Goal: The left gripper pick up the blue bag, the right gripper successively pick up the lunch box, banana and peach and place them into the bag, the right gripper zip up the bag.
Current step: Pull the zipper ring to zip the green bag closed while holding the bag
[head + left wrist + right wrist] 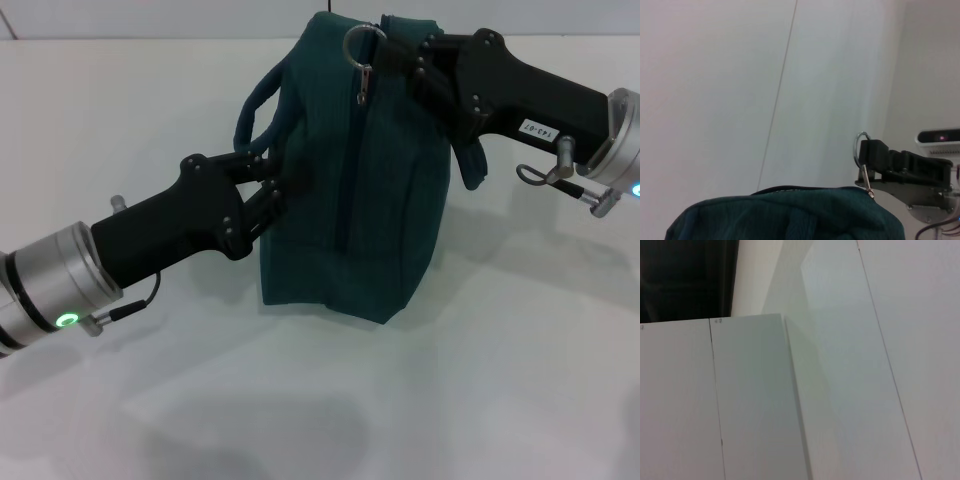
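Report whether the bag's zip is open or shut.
Partly open: the bag shows one zip line closed only below the pull, no lining; right gripper at the ring pull.

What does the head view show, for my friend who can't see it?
A dark teal fabric lunch bag stands on a white table, its zip partly open. The black left gripper is closing at its side by a handle, and the black right gripper meets the metal ring zip pull on top.
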Available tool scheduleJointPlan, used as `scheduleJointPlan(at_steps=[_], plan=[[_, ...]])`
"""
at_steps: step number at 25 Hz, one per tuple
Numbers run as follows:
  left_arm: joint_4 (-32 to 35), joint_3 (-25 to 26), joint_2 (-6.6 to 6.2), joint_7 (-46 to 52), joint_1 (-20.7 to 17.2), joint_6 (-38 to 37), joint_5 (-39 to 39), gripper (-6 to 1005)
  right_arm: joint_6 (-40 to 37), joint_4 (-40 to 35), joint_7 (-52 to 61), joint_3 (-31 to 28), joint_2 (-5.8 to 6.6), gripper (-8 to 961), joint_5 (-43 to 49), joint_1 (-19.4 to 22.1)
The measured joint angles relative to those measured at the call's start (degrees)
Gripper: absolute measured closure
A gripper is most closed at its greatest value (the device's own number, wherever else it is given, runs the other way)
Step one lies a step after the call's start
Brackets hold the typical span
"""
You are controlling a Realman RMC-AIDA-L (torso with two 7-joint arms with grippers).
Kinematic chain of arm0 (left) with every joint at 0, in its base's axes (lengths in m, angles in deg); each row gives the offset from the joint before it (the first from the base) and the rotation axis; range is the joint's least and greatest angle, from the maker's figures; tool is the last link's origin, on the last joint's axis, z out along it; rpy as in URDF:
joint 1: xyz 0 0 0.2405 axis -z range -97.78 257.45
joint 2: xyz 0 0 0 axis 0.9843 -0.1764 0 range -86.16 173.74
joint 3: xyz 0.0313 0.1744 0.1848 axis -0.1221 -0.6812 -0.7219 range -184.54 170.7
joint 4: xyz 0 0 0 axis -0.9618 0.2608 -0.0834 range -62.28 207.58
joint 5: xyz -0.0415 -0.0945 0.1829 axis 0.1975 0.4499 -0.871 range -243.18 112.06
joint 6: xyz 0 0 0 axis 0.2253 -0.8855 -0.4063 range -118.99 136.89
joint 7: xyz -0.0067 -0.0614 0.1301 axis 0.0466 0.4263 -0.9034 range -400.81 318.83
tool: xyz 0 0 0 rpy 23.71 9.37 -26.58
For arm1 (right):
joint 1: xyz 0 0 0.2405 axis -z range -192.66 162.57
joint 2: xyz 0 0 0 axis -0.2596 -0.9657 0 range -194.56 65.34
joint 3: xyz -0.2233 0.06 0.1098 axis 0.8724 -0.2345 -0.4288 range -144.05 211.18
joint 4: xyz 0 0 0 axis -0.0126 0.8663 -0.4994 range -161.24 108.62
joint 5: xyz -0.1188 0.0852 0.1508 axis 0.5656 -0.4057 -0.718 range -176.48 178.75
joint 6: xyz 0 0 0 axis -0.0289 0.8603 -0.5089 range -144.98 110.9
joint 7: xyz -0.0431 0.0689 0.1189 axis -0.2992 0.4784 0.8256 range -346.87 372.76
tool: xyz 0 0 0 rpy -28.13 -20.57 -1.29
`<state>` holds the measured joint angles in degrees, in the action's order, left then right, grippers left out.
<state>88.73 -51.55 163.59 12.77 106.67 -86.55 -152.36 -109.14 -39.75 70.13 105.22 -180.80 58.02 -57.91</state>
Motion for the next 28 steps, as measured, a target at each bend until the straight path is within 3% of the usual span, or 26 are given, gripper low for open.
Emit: scheduleJointPlan(at_steps=[11, 18, 28], plan=[[0.4, -3.0, -0.20, 0.0, 0.3, -0.4, 0.0, 881, 0.1, 0.0, 0.0, 0.0, 0.00, 943, -1.1, 0.4], [0.7, -6.3, -0.57, -0.3, 0.3, -3.7, -1.3, 927, 1.8, -0.3, -0.2, -0.4, 0.00, 942, -3.1, 1.8], [0.7, -6.4, -1.43, -2.4, -0.8, -11.6, -6.9, 937, 8.0, -0.5, -0.1, -0.4, 0.00, 942, -4.4, 2.3]])
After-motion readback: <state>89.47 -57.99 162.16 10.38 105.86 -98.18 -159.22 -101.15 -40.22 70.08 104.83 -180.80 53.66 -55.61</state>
